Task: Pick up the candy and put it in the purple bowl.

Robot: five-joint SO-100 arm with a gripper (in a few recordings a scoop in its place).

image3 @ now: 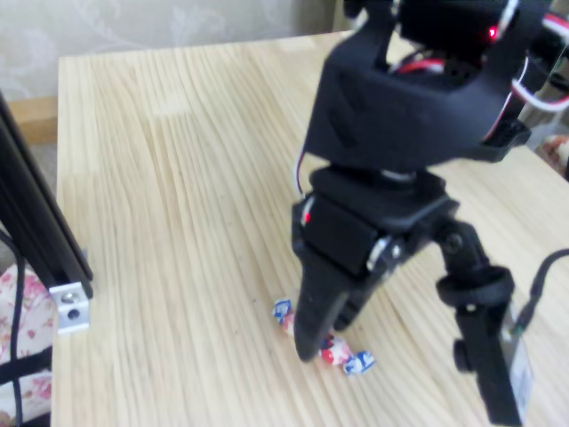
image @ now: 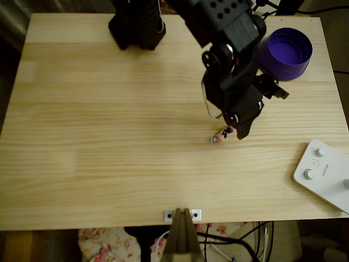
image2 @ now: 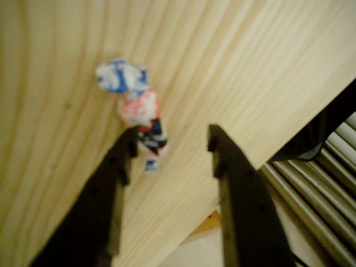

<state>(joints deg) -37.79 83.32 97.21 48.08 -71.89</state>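
The candy (image: 220,135) is a tiny pinkish wrapped sweet with bluish-white twisted ends, lying on the wooden table right of centre. My black gripper (image: 235,132) is lowered onto it, open. In the wrist view the candy (image2: 137,111) lies just ahead of the left finger (image2: 119,161), with its near end at that fingertip, and the right finger (image2: 222,158) stands apart from it. In the fixed view the gripper (image3: 327,327) comes down over the candy (image3: 336,353), hiding its middle. The purple bowl (image: 286,52) stands at the far right corner, behind the arm.
A white device with knobs (image: 325,174) lies at the table's right front edge. The arm's base (image: 136,24) stands at the back. A black frame post (image3: 36,222) and a metal bracket (image: 182,215) sit at the front edge.
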